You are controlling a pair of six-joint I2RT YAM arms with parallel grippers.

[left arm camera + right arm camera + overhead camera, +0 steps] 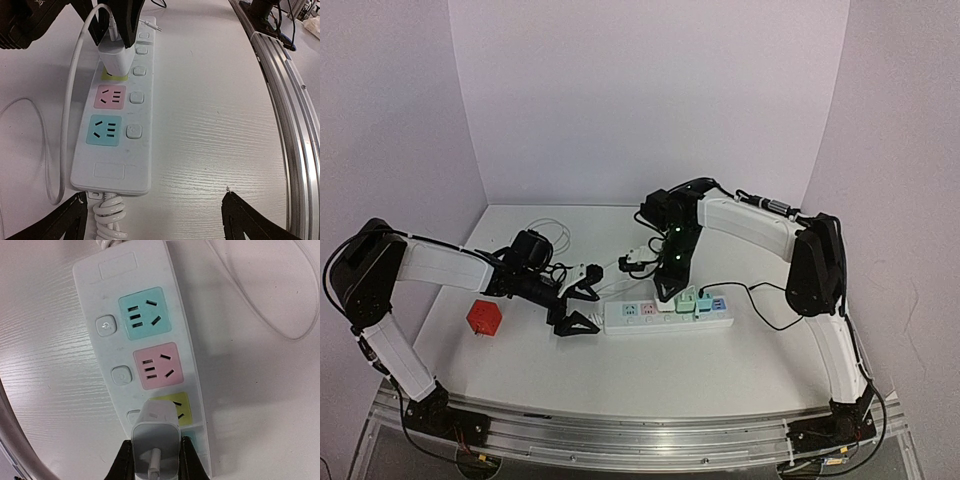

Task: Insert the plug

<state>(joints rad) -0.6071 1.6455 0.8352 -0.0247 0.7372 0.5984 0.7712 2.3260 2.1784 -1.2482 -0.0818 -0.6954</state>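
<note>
A white power strip (665,317) lies across the table with teal (104,130), pink (110,96) and yellow (114,76) sockets. My right gripper (155,460) is shut on the plug (155,440), a white charger block with a thin white cable. The plug (116,59) stands upright with its base on the yellow socket (180,405); its prongs are hidden. My left gripper (152,200) is open and low over the table at the strip's cord end, one finger (75,215) beside the coiled cord and the other (240,220) out over bare table.
A red cube (484,317) sits left of the strip. Green (686,300) and blue (710,303) blocks occupy the strip's right end, with a black cable (760,300) leading away. A thin white cable (65,125) loops beside the strip. A metal rail (285,100) borders the near edge.
</note>
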